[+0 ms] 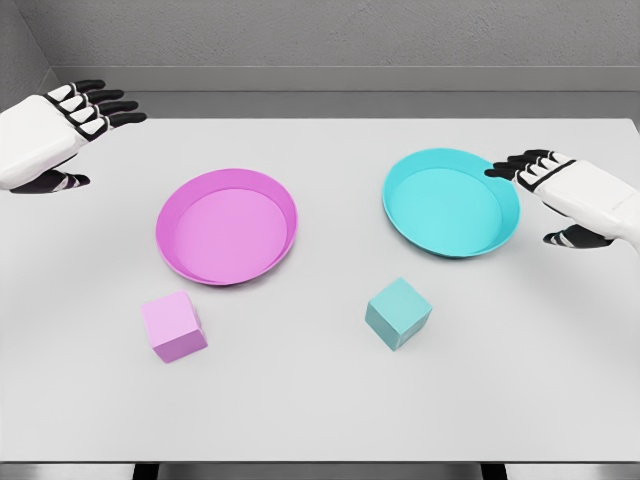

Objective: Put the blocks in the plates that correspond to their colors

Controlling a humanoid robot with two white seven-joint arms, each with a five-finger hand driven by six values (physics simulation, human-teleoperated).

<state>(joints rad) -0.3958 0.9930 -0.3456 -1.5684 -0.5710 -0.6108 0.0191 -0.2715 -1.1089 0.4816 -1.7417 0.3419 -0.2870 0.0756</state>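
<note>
Both hands, left far-left and right beside round cyan plate, fingers spread, empty. Small rigid teal cube near-centre on white counter: probably light; best pinched across opposite flat faces.

A pale grey table stands before plain grey walls

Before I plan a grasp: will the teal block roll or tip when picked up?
The teal block looks like a flat-faced cube, so it probably won't roll. It sits squarely on the table, so tipping seems unlikely. Its smooth faces might slip.
</note>
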